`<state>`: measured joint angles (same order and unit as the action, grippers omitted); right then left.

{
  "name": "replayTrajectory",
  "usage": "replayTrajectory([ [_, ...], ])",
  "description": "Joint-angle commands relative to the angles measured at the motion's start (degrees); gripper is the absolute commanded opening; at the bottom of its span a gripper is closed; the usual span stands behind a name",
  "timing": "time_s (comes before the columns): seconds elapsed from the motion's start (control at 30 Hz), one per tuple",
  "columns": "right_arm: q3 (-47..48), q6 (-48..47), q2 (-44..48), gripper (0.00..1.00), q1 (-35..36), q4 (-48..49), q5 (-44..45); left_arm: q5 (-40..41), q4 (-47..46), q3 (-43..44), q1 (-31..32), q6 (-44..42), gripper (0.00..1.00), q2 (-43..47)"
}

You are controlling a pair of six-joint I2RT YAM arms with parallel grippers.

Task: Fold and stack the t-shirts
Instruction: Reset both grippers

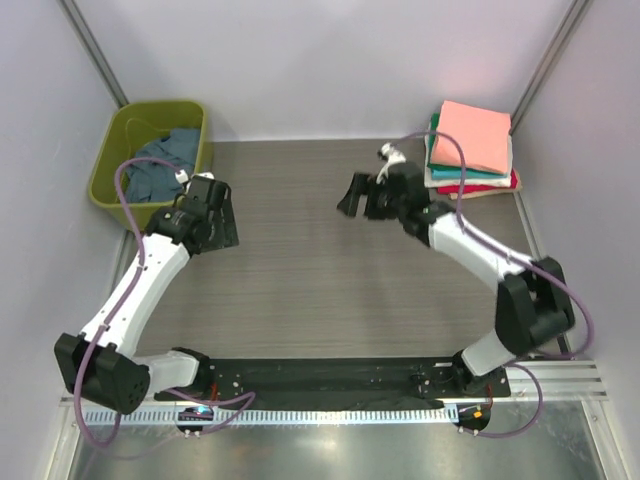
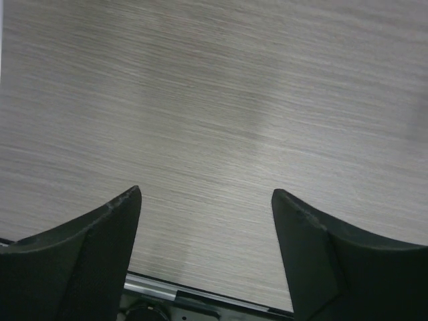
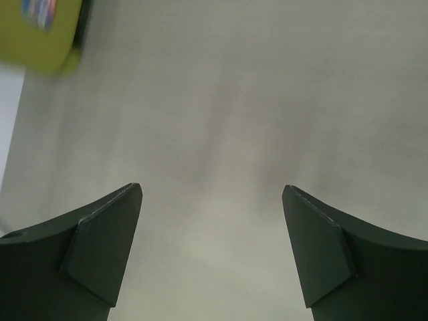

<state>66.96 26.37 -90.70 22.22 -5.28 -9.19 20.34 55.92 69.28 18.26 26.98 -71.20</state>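
T-shirts (image 1: 472, 152) stacked folded at far right, salmon-pink one (image 1: 476, 134) on top

Left hand (image 2: 206, 192), right hand (image 3: 211, 188): both agape

Table (image 1: 300, 270): grey, fine streaked wood-grain pattern.
Tub (image 1: 108, 165): olive-green, with a small coloured label.
Slate-blue t-shirt (image 1: 160, 165): single colour, no print.
Salmon-pink t-shirt (image 1: 475, 135): plain.
Teal t-shirt (image 1: 434, 140): plain.
Cream t-shirt (image 1: 445, 180): plain.
Red t-shirt (image 1: 495, 188): plain.
Left gripper (image 2: 206, 200): matte black.
Right gripper (image 3: 212, 194): matte black.
Arm links (image 1: 140, 290): white, with black joints.
Cables (image 1: 122, 195): purple.
Walls (image 1: 320, 60): pale lavender-white.
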Motion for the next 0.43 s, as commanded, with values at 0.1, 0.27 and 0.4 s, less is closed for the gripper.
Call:
replayTrajectory([
  [0.1, -20.6, 1.4, 24.1, 0.94, 3.7, 2.5, 2.3, 9.9, -2.6, -0.5, 0.1, 2.2, 1.0, 7.6],
  [0.27, -30.6, 4.4, 34.7, 0.96, 3.9, -1.3, 0.9, 15.7, -3.1, -1.2, -0.4, 3.4, 1.0, 12.5],
  [0.4, -32.5, 4.1, 40.6, 0.99, 4.4, -3.3, 3.1, 16.6, -4.7, -2.0, -2.2, 3.9, 1.0, 15.6],
])
